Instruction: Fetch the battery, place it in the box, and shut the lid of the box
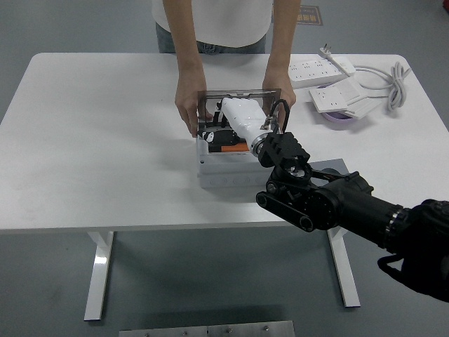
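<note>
**Battery going into the box, lid not yet closed**

The right robot hand [221, 133], white-shelled on a black arm, is reaching down into the open grey box [224, 168] in the middle of the white desk [91, 140]. Its fingers are hiding inside, so I cannot tell their state. An orange and black battery [223, 146] is showing inside the box. A person at the far side is steadying the upright lid [242, 95] with both hands. Closing is remaining.

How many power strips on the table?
2. One long white power strip lies at the far right edge of the table; a shorter white one sits just nearer, beside the coiled white cable. None looks hidden.
</note>
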Available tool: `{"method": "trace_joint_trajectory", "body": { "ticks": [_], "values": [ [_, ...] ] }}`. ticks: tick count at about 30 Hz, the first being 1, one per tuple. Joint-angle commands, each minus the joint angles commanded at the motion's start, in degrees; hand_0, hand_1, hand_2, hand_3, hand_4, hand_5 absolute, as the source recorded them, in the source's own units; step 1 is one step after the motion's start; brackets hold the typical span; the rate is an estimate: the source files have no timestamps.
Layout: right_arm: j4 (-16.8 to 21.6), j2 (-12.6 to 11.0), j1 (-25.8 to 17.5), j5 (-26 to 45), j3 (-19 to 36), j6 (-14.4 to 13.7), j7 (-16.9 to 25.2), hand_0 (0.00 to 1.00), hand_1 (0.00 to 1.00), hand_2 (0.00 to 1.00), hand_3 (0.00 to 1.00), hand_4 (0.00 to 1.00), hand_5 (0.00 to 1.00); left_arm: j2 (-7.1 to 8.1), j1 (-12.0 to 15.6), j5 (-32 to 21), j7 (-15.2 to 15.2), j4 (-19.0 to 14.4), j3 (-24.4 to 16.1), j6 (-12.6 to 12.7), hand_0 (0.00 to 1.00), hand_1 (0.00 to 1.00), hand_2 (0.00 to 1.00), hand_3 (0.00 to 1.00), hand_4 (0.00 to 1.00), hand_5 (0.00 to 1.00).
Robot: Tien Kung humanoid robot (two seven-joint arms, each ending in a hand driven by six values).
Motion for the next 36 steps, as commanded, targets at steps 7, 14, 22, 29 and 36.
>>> {"method": "trace_joint_trajectory", "body": {
  "ticks": [7,14,22,29,36],
  "values": [
    [0.30,0.00,0.01,0.58,0.21,-2.45,-1.12,0.499,0.419,0.445,0.450,0.868,0.641,0.01,0.16,-0.25,-0.01,-0.02,0.11,0.13,0.423,0.646,0.651,0.647,0.822,0.894],
    [0.80,0.00,0.04,0.17,0.31,-2.98,-2.08,0.224,0.316,0.356,0.377,0.664,0.485,0.03,0.36,-0.61,-0.02,-0.03,0.28,0.31,0.423,0.646,0.651,0.648,0.822,0.895],
    [3.13,0.00,0.24,-0.80,0.94,-1.55,-4.35,0.062,0.182,0.224,0.234,0.421,0.302,-0.09,0.91,-1.53,0.10,-0.06,0.78,0.66,0.423,0.646,0.651,0.647,0.823,0.895],
    [7.10,-1.24,2.30,-0.57,2.93,1.31,-6.64,0.041,0.153,0.205,0.214,0.367,0.332,-0.37,1.18,-1.84,0.11,-0.03,1.02,0.67,0.423,0.646,0.651,0.647,0.823,0.895],
    [6.75,-2.73,5.63,1.53,4.19,2.33,-5.60,0.039,0.151,0.204,0.210,0.356,0.324,-0.38,0.85,-1.48,0.01,0.05,0.87,0.48,0.423,0.646,0.651,0.647,0.823,0.895]
  ]
}}
